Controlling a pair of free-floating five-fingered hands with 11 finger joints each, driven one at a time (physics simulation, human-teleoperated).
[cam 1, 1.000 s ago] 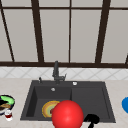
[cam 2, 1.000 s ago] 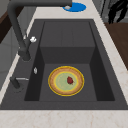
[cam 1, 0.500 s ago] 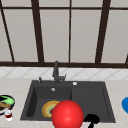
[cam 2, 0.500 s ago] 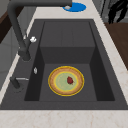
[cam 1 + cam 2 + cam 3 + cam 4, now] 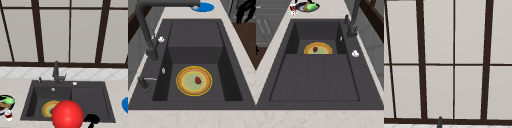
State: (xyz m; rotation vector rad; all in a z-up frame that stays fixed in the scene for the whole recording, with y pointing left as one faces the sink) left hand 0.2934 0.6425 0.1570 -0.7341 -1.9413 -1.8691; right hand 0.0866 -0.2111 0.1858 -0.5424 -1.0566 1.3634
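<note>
Pale window panes (image 5: 85,35) fill the wall behind the black sink (image 5: 87,97), with the tap (image 5: 56,71) at its twelve o'clock edge. A big red ball (image 5: 67,115) sits at six o'clock, in front of the basin. A yellow plate (image 5: 185,83) lies flat on the basin floor, so the small red morsel (image 5: 198,80) rests steady on it. At the ball's three o'clock hangs the right hand (image 5: 91,118), fingers loose and grasping nothing. I cannot tell whether it touches the ball.

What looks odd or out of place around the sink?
A large red ball at the sink's front edge hides part of the plate in the basin. One robot hand sits just right of it.
</note>
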